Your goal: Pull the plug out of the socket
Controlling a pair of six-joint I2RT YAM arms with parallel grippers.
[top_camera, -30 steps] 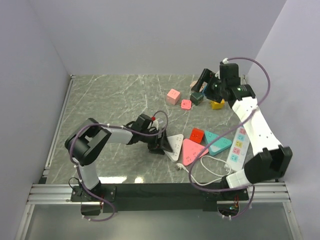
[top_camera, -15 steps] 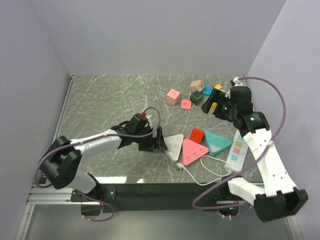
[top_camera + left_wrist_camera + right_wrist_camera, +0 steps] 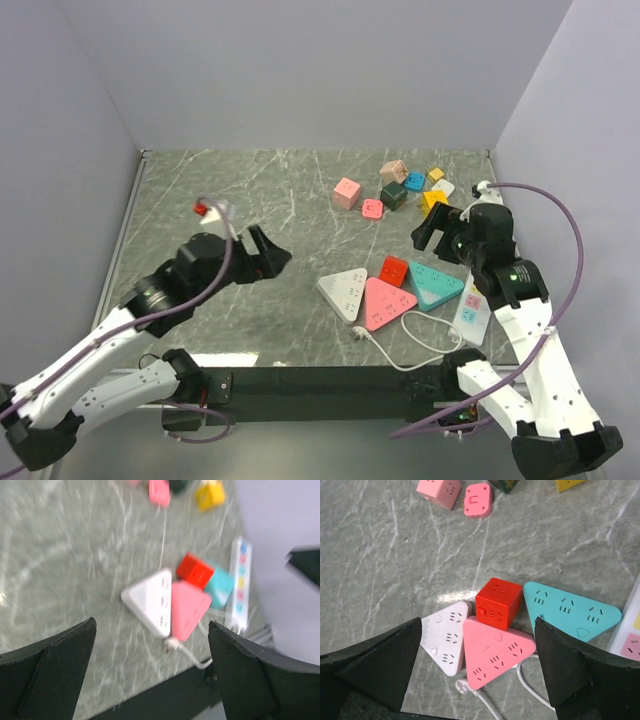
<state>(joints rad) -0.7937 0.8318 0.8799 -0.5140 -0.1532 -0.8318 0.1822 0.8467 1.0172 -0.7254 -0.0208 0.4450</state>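
Note:
The white plug (image 3: 360,333) lies loose on the table at the end of its white cable (image 3: 420,350), its prongs bare, just in front of the white triangular socket (image 3: 343,292) and the pink one (image 3: 385,302). In the right wrist view the plug (image 3: 462,686) sits below the white socket (image 3: 445,637) and the pink socket (image 3: 497,650). My left gripper (image 3: 268,255) hovers open left of the sockets, holding nothing. My right gripper (image 3: 432,232) hangs open above and behind them, also holding nothing. The left wrist view is blurred; the plug (image 3: 170,644) shows between my open jaws.
A red cube socket (image 3: 394,270), a teal triangular socket (image 3: 435,283) and a white power strip (image 3: 475,300) lie right of the pink one. Several coloured cube sockets (image 3: 393,197) cluster at the back right. Walls enclose the table on three sides.
My left gripper opened, let go at the white socket, and the arm pulled back left and up. My right arm swung from the back cubes toward the sockets.

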